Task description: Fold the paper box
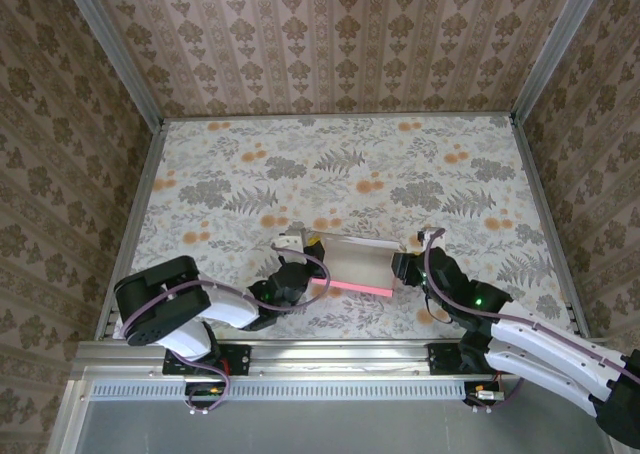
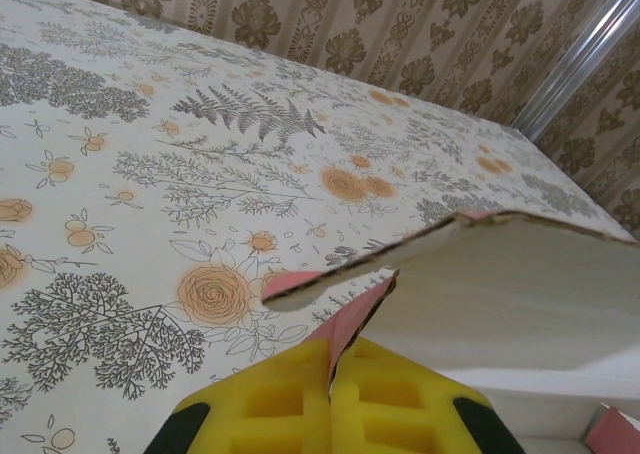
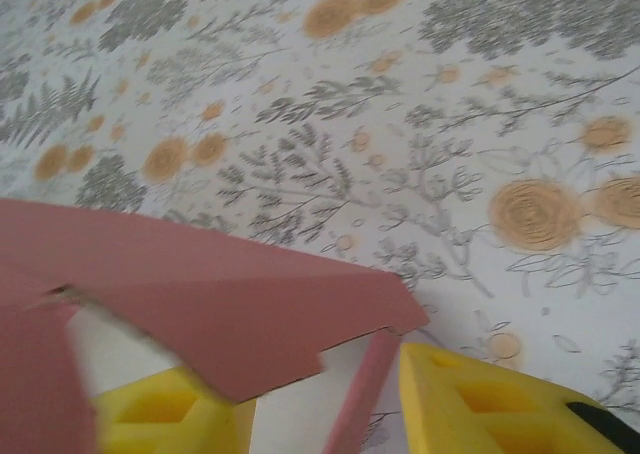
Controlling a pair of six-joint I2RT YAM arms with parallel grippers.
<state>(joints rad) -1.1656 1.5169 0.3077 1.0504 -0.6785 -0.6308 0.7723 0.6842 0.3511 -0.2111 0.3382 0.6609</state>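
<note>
The paper box (image 1: 350, 262) lies partly folded between my two grippers near the table's front middle, whitish inside with a pink front edge. My left gripper (image 1: 297, 277) is at its left end. In the left wrist view, the left gripper (image 2: 333, 379) has its yellow pads pressed together on a pink flap (image 2: 362, 314), and a whitish panel (image 2: 520, 274) rises to the right. My right gripper (image 1: 405, 268) sits at the box's right end. There the right gripper (image 3: 320, 414) stands open, yellow pads (image 3: 480, 399) apart, with a pink flap (image 3: 200, 304) and a narrow pink strip (image 3: 358, 394) between them.
The table (image 1: 330, 164) has a floral cover and is walled by patterned panels on three sides. A metal rail (image 1: 330, 356) runs along the near edge by the arm bases. Open floral surface stretches behind the box.
</note>
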